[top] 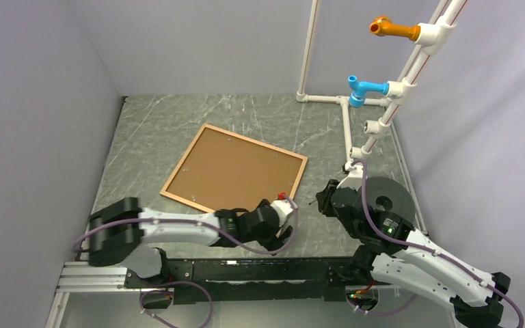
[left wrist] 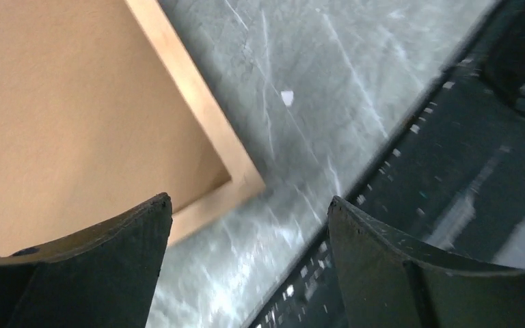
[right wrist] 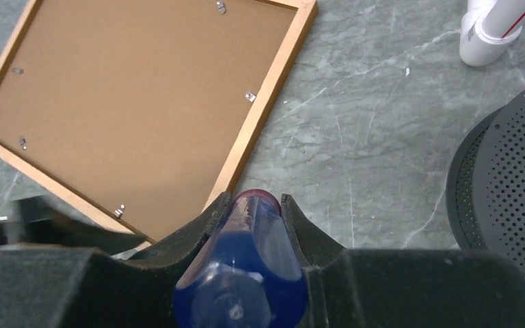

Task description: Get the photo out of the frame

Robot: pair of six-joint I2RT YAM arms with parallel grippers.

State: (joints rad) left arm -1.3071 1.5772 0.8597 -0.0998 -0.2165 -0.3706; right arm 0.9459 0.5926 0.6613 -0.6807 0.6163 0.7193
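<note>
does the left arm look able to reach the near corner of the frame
Probably yes: the left tool hangs open just above that corner of the frame, which lies flat on the table with nothing between them. The right tool, shut on a blue handle, sits off to the side.

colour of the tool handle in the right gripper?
The tool handle is translucent blue; it shows best in the right wrist view.

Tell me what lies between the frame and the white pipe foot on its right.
Nothing: only bare marbled table between the frame and the white pipe foot. The right wrist view shows it clearest; the top view agrees.
</note>
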